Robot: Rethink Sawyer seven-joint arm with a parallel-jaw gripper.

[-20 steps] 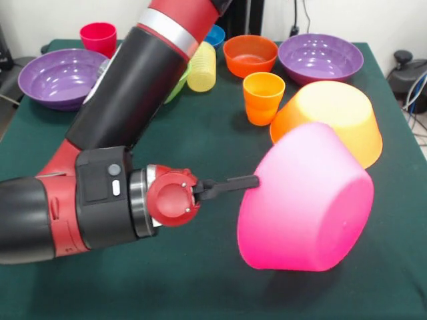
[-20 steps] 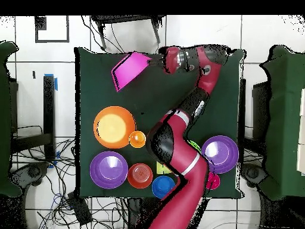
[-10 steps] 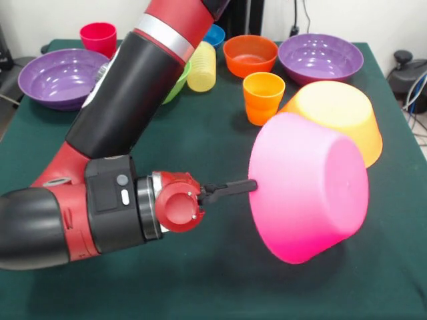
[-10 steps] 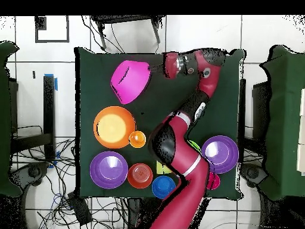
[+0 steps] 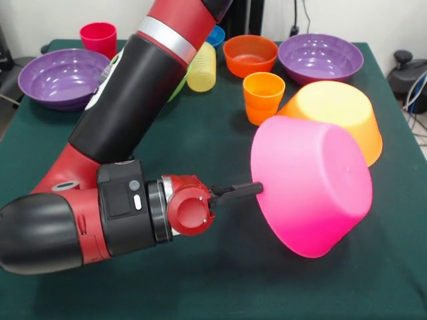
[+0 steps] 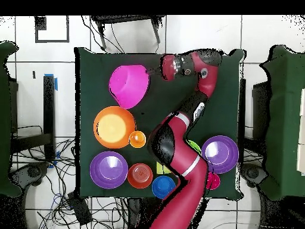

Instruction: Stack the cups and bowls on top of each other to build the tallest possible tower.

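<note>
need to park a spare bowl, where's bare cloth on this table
Best patch: the cloth between the pink bowl, the orange cup and the arm. A smaller strip runs along the near edge below the pink bowl. The far row is crowded: purple bowls, red cup, yellow cup, orange-red bowl.

Dark green table (image 6: 89, 65) on a white tiled floor (image 6: 262, 33) with dark grout lines. Tangled cables (image 6: 89, 209) lie on the floor beside the table. In the front view, a pale wall (image 5: 40, 17) stands behind the table, cables (image 5: 417, 93) at right.
</note>
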